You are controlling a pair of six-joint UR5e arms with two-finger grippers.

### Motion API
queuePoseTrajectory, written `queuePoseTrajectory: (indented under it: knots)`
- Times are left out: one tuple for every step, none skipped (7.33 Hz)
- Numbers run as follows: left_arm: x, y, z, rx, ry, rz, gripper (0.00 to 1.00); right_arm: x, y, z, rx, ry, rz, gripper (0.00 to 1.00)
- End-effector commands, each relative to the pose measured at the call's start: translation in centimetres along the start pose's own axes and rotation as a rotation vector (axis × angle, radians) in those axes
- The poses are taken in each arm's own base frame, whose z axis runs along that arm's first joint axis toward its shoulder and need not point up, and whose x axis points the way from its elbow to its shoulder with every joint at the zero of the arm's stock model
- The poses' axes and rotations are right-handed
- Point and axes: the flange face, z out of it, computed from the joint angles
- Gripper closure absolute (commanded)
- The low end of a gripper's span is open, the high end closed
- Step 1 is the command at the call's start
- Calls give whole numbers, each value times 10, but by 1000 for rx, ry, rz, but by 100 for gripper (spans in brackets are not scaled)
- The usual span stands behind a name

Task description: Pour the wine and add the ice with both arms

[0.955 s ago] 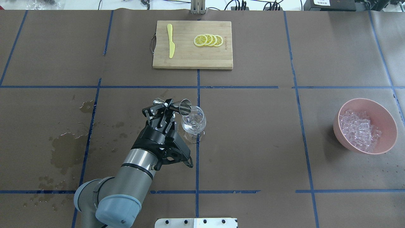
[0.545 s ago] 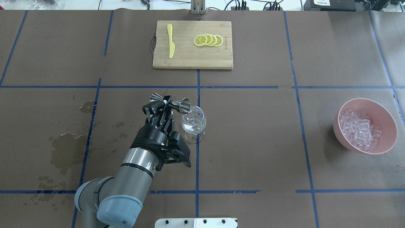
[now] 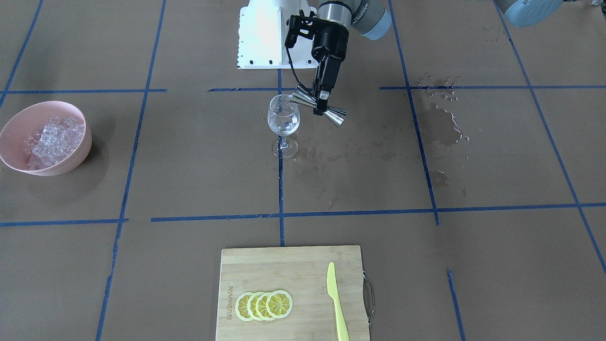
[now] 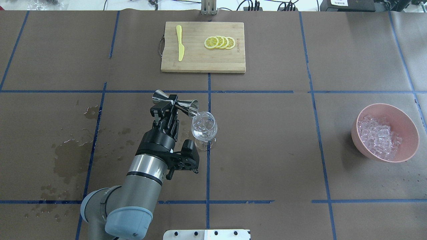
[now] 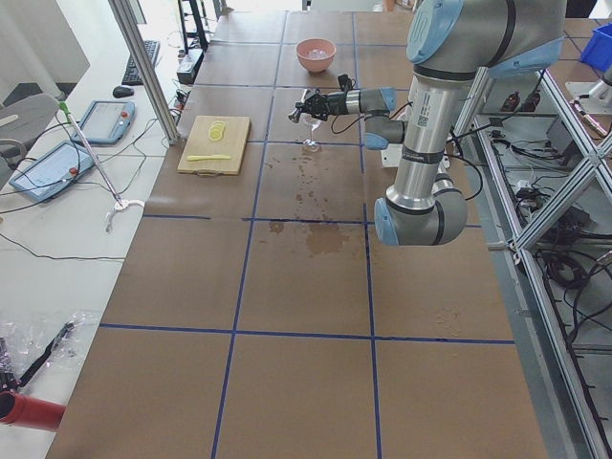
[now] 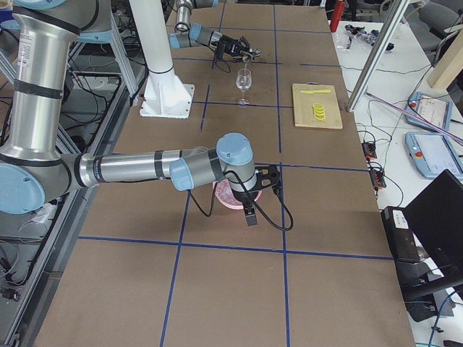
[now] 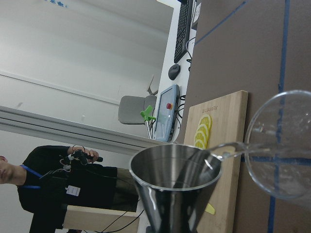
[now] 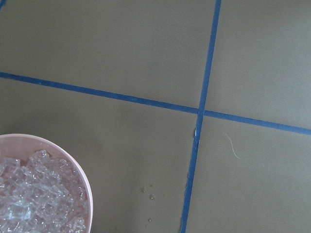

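My left gripper (image 4: pixel 170 106) is shut on the waist of a steel jigger (image 4: pixel 175 104), tipped on its side with its mouth at the rim of the clear stemmed glass (image 4: pixel 204 128). A thin clear stream runs from the jigger (image 7: pixel 175 179) into the glass (image 7: pixel 282 145), which holds some clear liquid. In the front view the gripper (image 3: pixel 321 100) holds the jigger (image 3: pixel 318 105) just right of the glass (image 3: pixel 283 121). The ice (image 4: pixel 378 136) fills a pink bowl (image 4: pixel 411 124) at the right. My right arm (image 6: pixel 235 155) reaches over the bowl; whether its gripper is open or shut cannot be told.
A bamboo cutting board (image 4: pixel 200 63) at the far middle carries lemon slices (image 4: pixel 220 42) and a yellow knife (image 4: pixel 180 43). Wet stains (image 4: pixel 68 156) mark the paper at the left. The white pedestal (image 3: pixel 262 35) stands at the robot's edge. The right wrist view shows the bowl's rim (image 8: pixel 73 155) and ice (image 8: pixel 34 199).
My left wrist has turned and tipped the jigger further, its free end swinging up and to the left. The jigger's mouth has stayed at the glass rim. The glass and bowl have not moved.
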Motion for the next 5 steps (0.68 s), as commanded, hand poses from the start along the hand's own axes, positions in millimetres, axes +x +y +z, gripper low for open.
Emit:
queuePoseTrajectory:
  knots:
    - [-2, 2, 1, -26, -36, 115, 100, 0, 1, 1, -2, -1, 2, 0]
    - [-7, 2, -1, -35, -50, 212, 100, 1, 1, 1, -3, 1, 2, 0]
    - [-10, -2, -1, -41, -61, 240, 100, 1, 1, 2, -5, -1, 5, 0]
    - [-13, -11, -1, -38, -64, 275, 100, 1, 1, 1, -3, -1, 4, 0]
    - [-13, -14, 0, -37, -63, 289, 100, 1, 1, 2, -5, -1, 5, 0]
